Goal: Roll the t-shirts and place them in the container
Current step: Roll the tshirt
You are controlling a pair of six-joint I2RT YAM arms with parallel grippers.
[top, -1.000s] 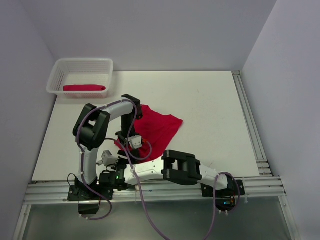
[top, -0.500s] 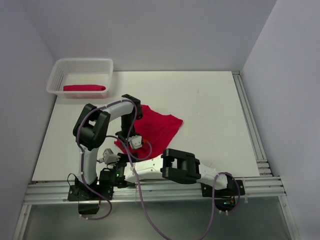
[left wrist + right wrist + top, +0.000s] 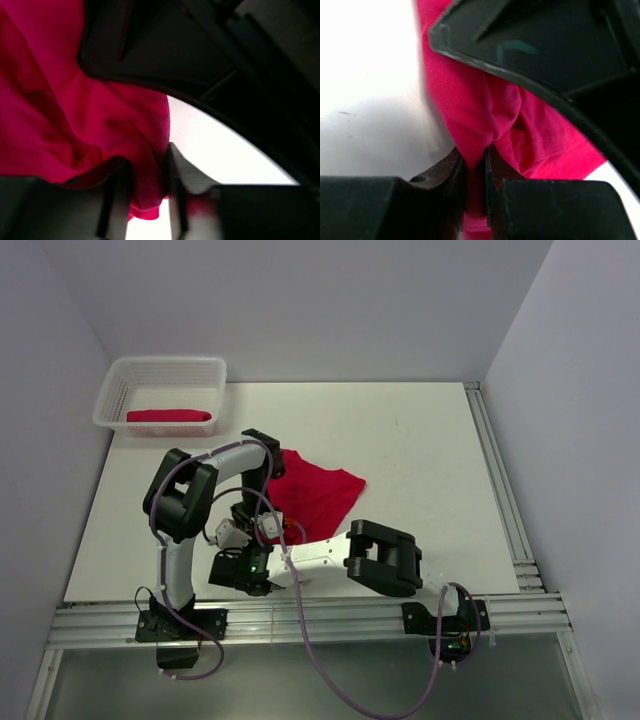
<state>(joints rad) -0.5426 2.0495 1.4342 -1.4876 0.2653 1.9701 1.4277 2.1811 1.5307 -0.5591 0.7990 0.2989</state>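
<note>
Your left gripper [image 3: 147, 167] is opening and your right gripper [image 3: 475, 161] clamps a fold at the t-shirt [image 3: 318, 495]'s near corner, and its cloth spreads rightward from them, away from the basket [image 3: 110, 400].

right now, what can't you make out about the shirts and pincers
- Top view: the left arm and right arm hide the near edge of the t-shirt on the table.
- Top view: the second t-shirt, in the basket, is too small to judge its roll.
- Left wrist: cloth fills the left pincer, so its grip is unclear.
</note>
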